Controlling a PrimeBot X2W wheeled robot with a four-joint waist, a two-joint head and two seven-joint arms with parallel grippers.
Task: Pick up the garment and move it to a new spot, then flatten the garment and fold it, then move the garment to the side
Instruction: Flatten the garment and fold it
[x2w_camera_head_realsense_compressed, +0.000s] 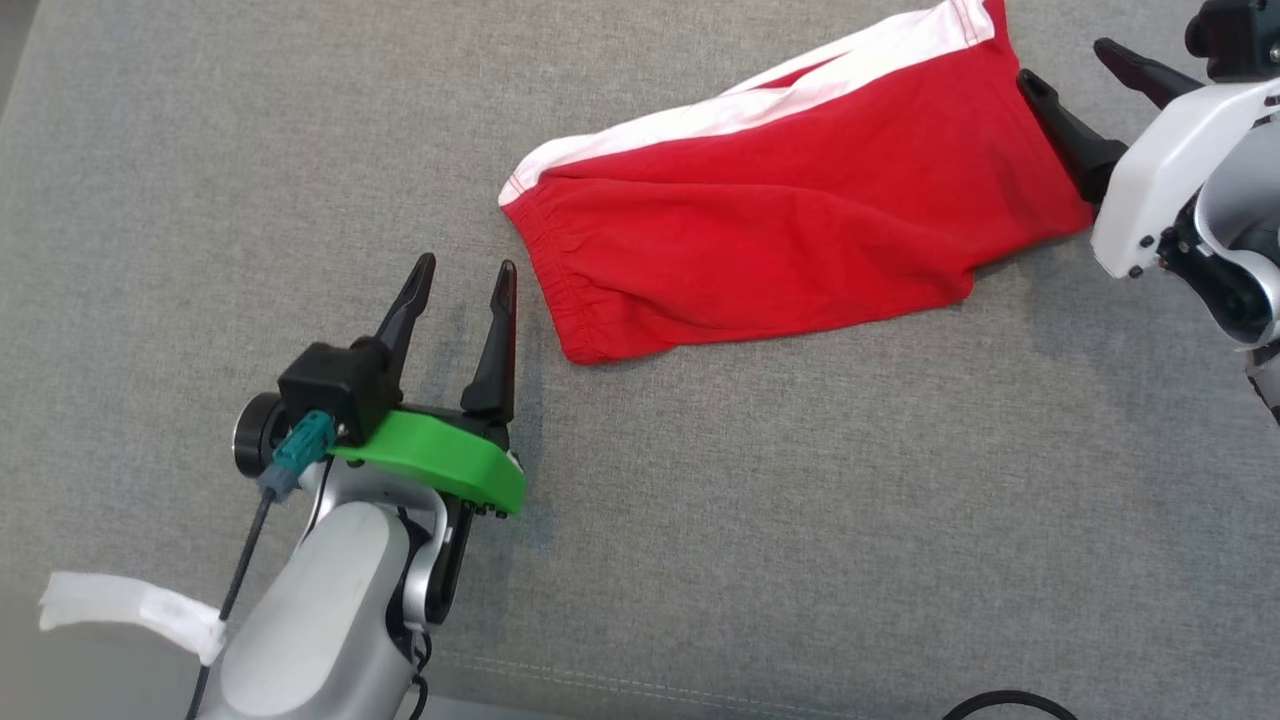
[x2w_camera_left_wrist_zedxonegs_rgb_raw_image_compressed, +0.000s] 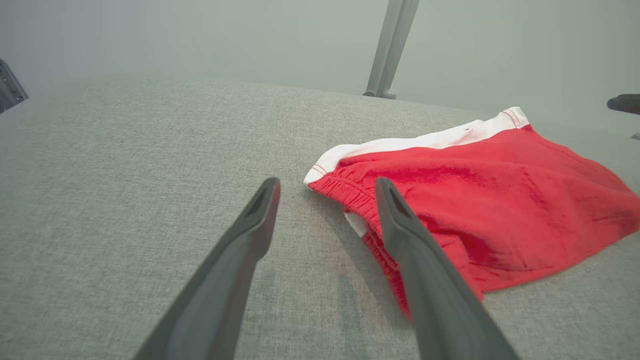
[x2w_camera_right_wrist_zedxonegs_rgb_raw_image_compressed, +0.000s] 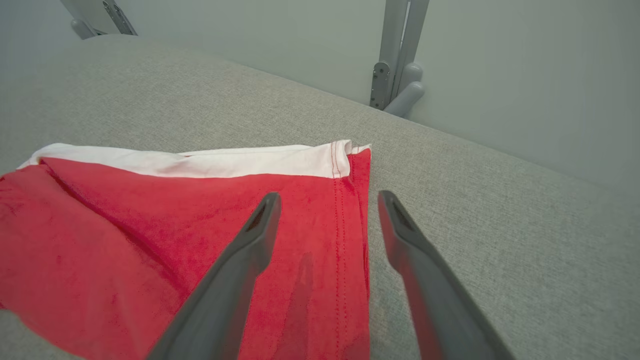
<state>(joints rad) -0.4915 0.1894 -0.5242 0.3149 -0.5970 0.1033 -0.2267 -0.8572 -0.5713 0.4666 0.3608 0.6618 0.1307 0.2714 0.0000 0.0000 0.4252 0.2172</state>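
Grey woven fabric surface (x2w_camera_head_realsense_compressed: 760, 480) with a stitched seam (x2w_camera_head_realsense_compressed: 640, 686), grey metal post (x2w_camera_right_wrist_zedxonegs_rgb_raw_image_compressed: 397, 55) beyond its far edge

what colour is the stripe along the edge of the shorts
White. The stripe runs along one side of the red shorts, clearest in the head view.

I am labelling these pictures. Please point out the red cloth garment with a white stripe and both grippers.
red cloth garment (x2w_camera_head_realsense_compressed: 800, 240), head view, middle of the red fabric
left gripper (x2w_camera_head_realsense_compressed: 468, 266), head view, midway between its fingertips
right gripper (x2w_camera_head_realsense_compressed: 1067, 62), head view, midway between its fingertips
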